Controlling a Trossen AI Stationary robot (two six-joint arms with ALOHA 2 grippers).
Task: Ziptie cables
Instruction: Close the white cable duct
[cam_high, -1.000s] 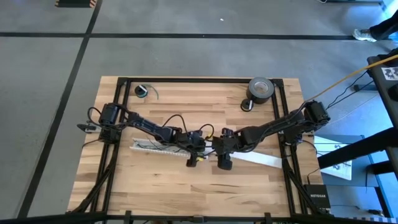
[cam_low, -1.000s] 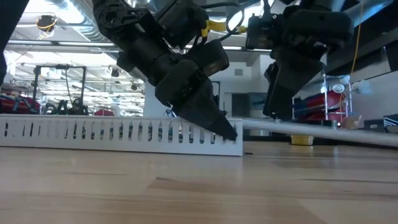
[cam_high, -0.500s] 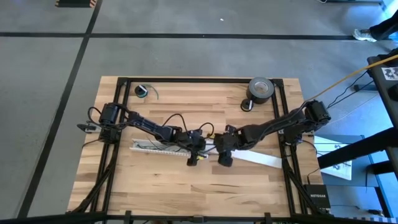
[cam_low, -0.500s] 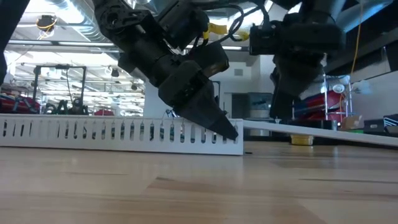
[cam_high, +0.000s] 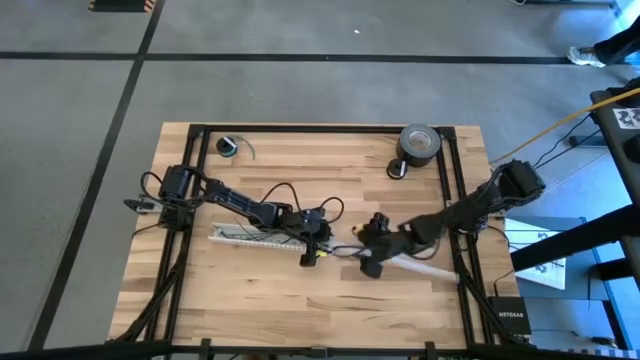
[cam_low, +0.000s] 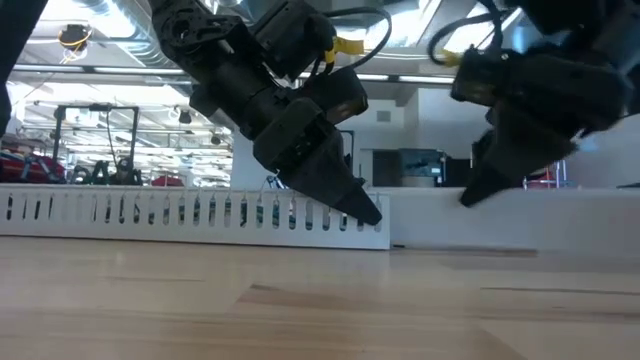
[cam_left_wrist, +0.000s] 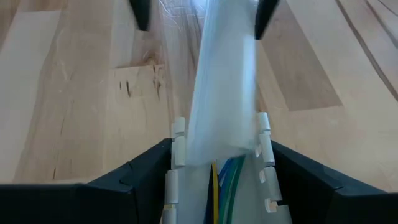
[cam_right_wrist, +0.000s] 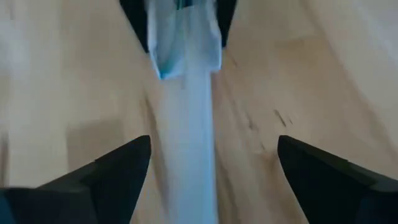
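A: We are looking down on the wooden worktop (cam_high: 250, 290), and the left gripper (cam_high: 313, 243) is sitting at the end of the white slotted strip (cam_high: 255, 238). What are its fingers doing?

B: In the left wrist view we are seeing the 2 dark fingers (cam_left_wrist: 140, 177) standing on either side of the slotted strip, just outside its walls. They are parted; we cannot tell whether they are pressing on it.

A: And the cables (cam_left_wrist: 225, 180)?

B: They are lying inside the slotted strip, green, blue and yellow strands showing at its end between the left fingers. A flat white cover strip (cam_high: 415, 267) is running from that end toward the right arm.

A: Where is the right gripper (cam_high: 368, 262)?

B: It is hovering near the middle of the worktop, over the cover strip, just beside the left gripper. In the right wrist view its fingers (cam_right_wrist: 118, 171) are spread wide on both sides of the strip and are holding nothing.

A: Are we reading any writing?

B: Only 1 label: a black box (cam_high: 505, 318) on the worktop's right corner is showing "NETGEAR". A grey roll of tape (cam_high: 419, 143) and a small round coil with a green wire (cam_high: 231, 147) are resting along the far edge, well apart from the grippers. We are not making out the zipties.
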